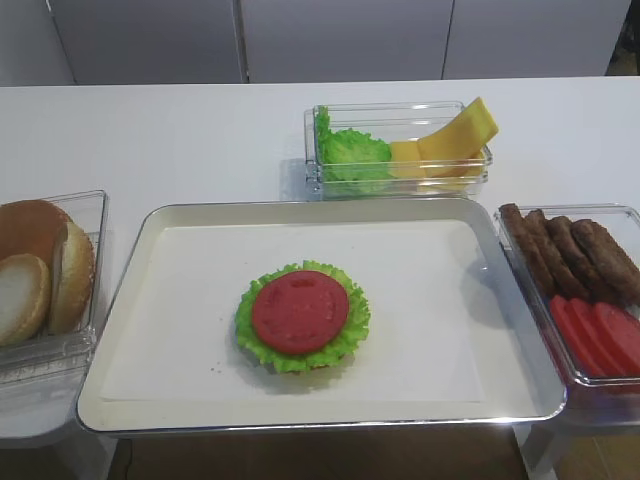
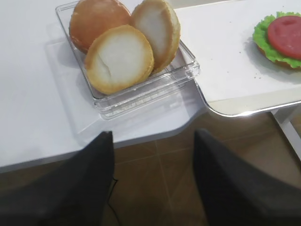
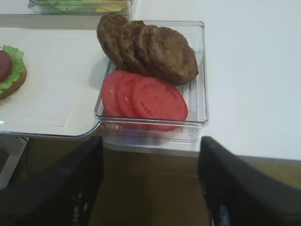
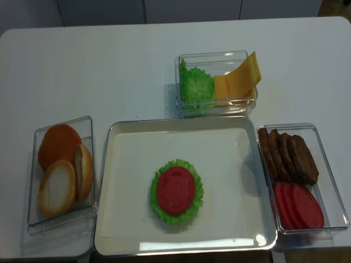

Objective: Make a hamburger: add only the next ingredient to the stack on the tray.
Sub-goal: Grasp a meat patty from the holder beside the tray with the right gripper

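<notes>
Now patty (image 3: 174,54) in box, beyond open right hand (image 3: 150,181)

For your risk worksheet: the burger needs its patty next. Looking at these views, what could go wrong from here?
1. The patties lean overlapped on edge, so the right gripper may pinch two or slip off.
2. Tomato slices share their box, right beside them; a low reach could grab one instead.
3. The stack is small; a patty dropped off-centre could slide off onto the tray.
</notes>
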Motion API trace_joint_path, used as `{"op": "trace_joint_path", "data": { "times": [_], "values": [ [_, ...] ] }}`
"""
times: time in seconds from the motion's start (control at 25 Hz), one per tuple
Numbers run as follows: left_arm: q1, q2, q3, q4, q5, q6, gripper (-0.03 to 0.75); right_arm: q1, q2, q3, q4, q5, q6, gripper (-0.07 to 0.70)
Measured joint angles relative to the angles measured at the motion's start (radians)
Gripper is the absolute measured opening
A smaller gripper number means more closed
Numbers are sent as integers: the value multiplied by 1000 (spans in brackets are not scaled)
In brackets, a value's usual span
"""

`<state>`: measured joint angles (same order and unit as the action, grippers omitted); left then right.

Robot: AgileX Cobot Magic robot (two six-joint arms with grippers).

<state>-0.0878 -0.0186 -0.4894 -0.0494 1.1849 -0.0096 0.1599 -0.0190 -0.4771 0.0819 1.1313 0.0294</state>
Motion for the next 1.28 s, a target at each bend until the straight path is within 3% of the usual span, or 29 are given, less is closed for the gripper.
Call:
{"op": "trace_joint_path", "data": {
  "times": [0.2,0.52,0.72,0.96,1.12,1.28],
  "values": [
    [0,0,0,0,0,0,402,0,17,-37,26,-52,44,533],
    [0,0,0,0,0,0,402,0,310,-157,70,-96,57,509],
    [0,0,0,0,0,0,402,0,516,-272,151,-143,-70,494],
    [0,0,0,0,0,0,402,2,767,-409,177,-158,-102,487],
    [0,0,0,0,0,0,402,61,909,-483,181,-161,-100,486],
    [0,0,0,0,0,0,402,155,1044,-544,94,-157,-2,486]
  ]
}}
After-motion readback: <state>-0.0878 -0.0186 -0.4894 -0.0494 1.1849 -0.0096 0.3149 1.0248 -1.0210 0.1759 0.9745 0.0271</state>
